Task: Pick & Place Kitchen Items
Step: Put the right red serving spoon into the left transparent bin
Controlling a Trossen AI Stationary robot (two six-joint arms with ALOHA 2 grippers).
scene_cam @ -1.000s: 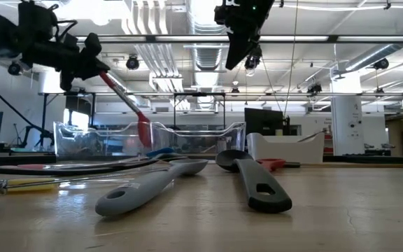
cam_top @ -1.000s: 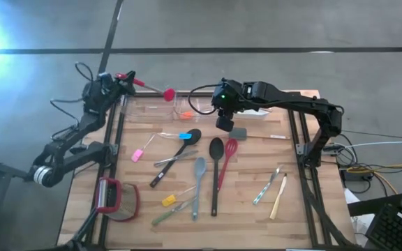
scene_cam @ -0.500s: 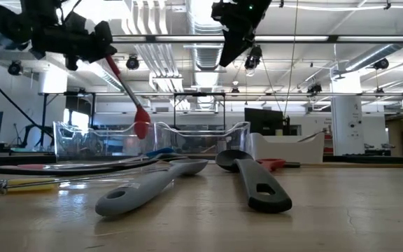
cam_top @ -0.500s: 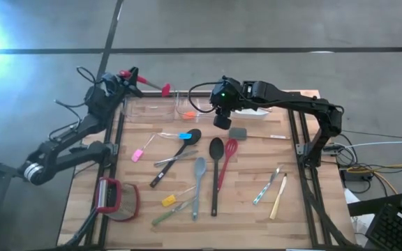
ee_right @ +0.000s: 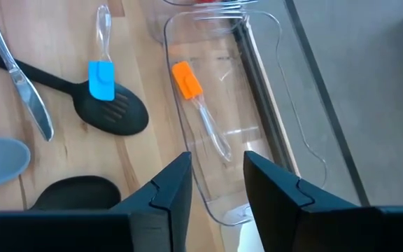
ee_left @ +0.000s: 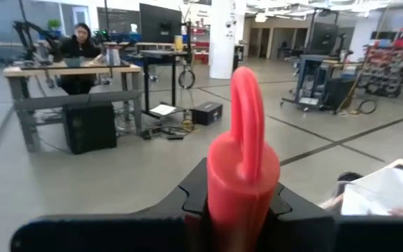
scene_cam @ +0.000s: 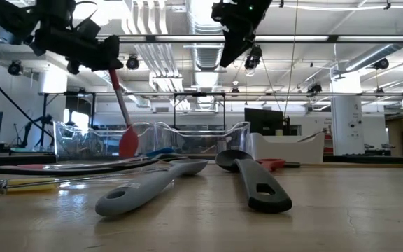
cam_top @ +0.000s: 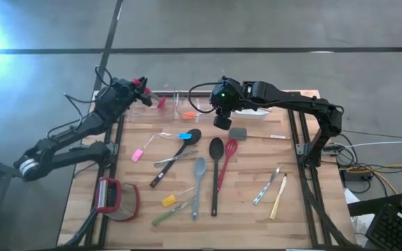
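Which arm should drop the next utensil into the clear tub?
Left. Its end effector already grips the red spatula above the clear tub; the right end effector is open and empty.
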